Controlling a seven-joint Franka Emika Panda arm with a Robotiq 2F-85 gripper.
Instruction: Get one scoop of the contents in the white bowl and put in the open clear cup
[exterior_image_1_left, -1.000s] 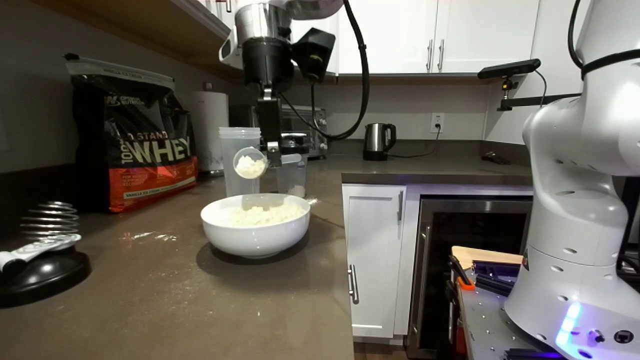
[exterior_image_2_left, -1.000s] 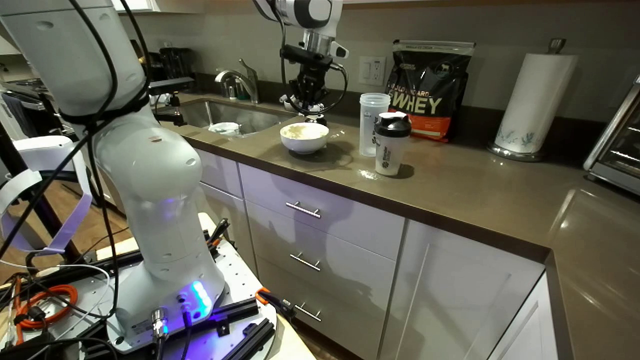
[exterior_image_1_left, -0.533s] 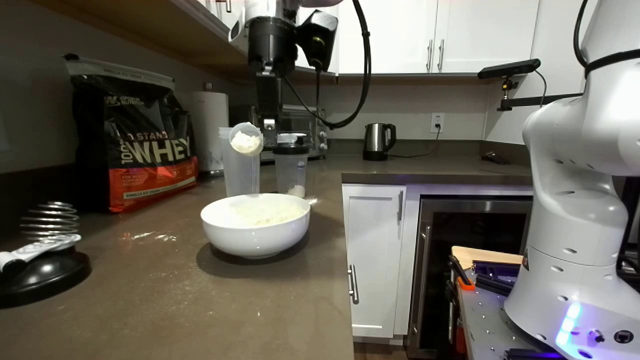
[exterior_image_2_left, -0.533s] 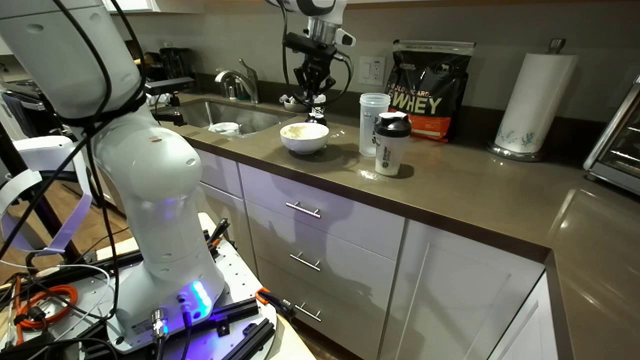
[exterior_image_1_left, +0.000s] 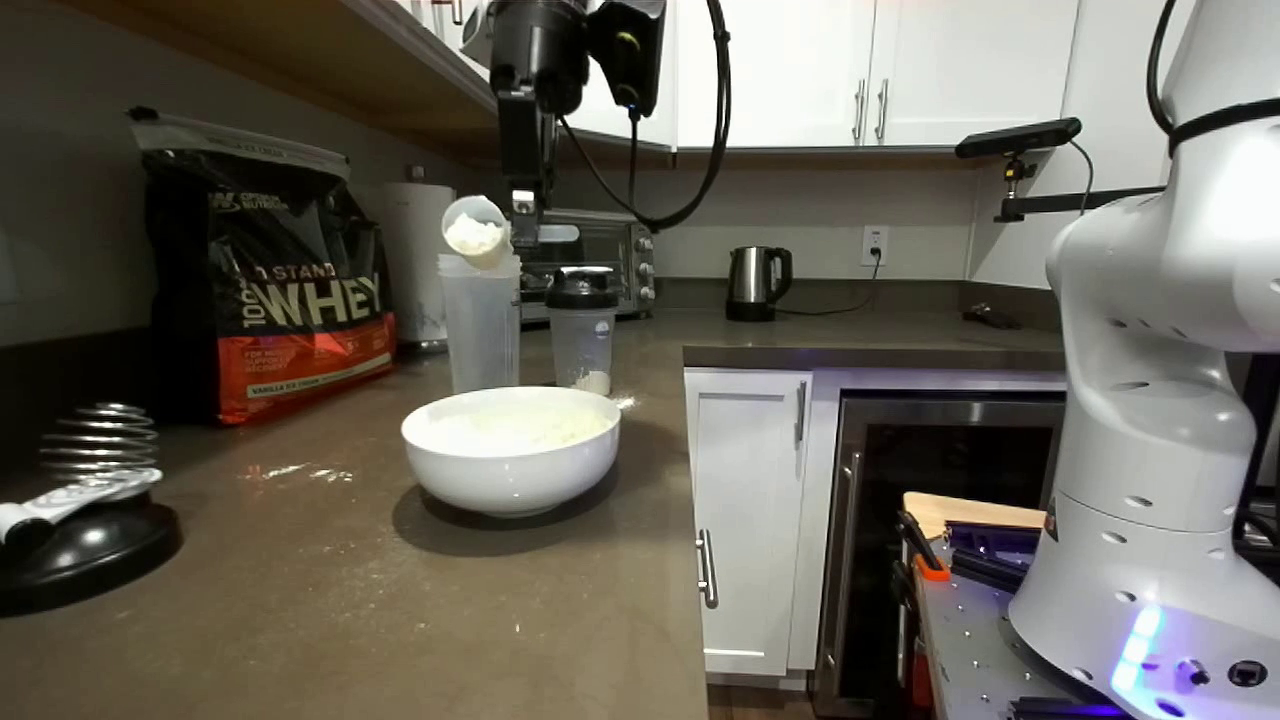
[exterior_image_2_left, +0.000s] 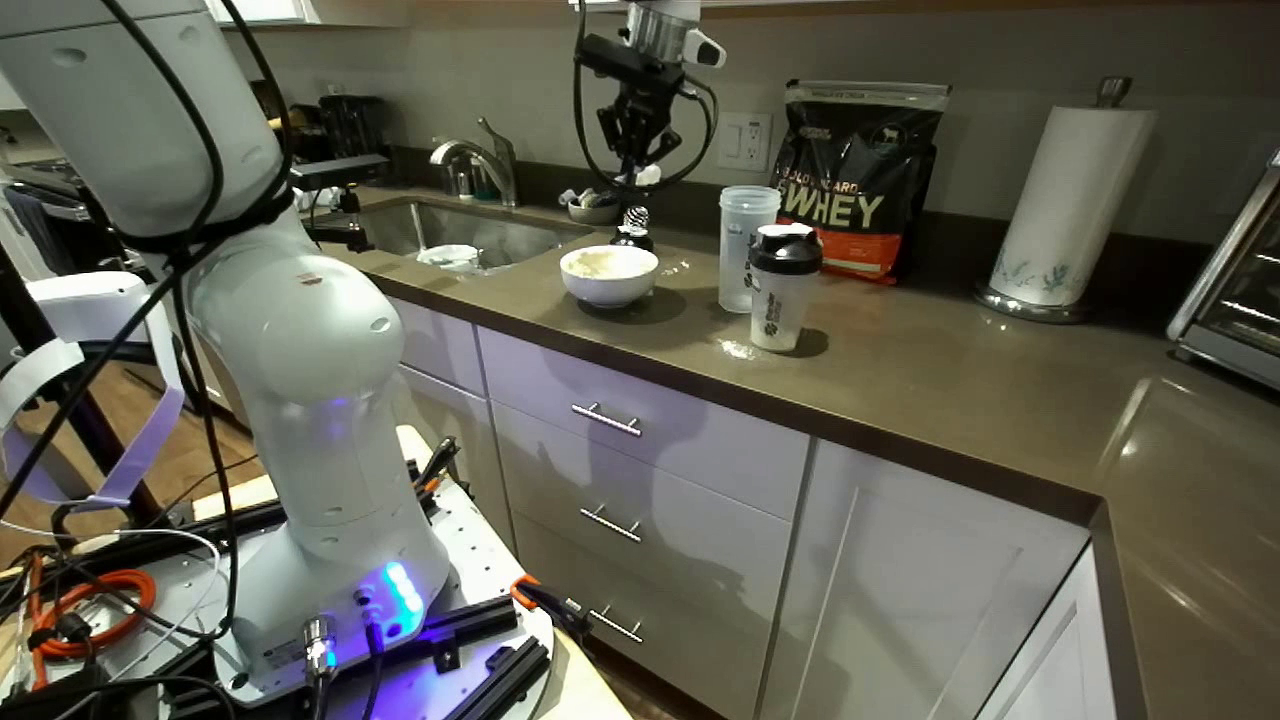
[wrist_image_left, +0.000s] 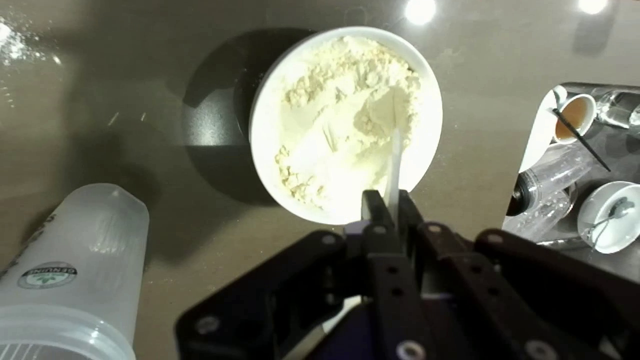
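The white bowl (exterior_image_1_left: 510, 480) stands on the counter, also seen in an exterior view (exterior_image_2_left: 608, 287) and the wrist view (wrist_image_left: 431, 140). It holds the white powder (wrist_image_left: 345, 110). My gripper (exterior_image_1_left: 524, 215) is shut on the handle of the translucent scoop (exterior_image_1_left: 476, 232), which carries a heap of powder and is raised well above the bowl. In the wrist view the scoop's thin handle (wrist_image_left: 394, 165) stands between my fingertips (wrist_image_left: 392, 202); its head is not clear there. The open clear cup (exterior_image_2_left: 745, 250) stands upright beside the bowl, also in the wrist view (wrist_image_left: 90, 250).
A shaker with a black lid (exterior_image_2_left: 785, 270) stands close to the clear cup. A whey bag (exterior_image_1_left: 270, 270) and a paper-towel roll (exterior_image_2_left: 1075, 205) stand behind. A black lid with a wire whisk (exterior_image_1_left: 95, 530) lies nearby. The sink (exterior_image_2_left: 490, 245) adjoins. Powder is spilled on the counter.
My gripper has risen with the scoop, which has gone from just above the bowl to about the height of the clear cup's rim. The powder has stayed in the scoop.
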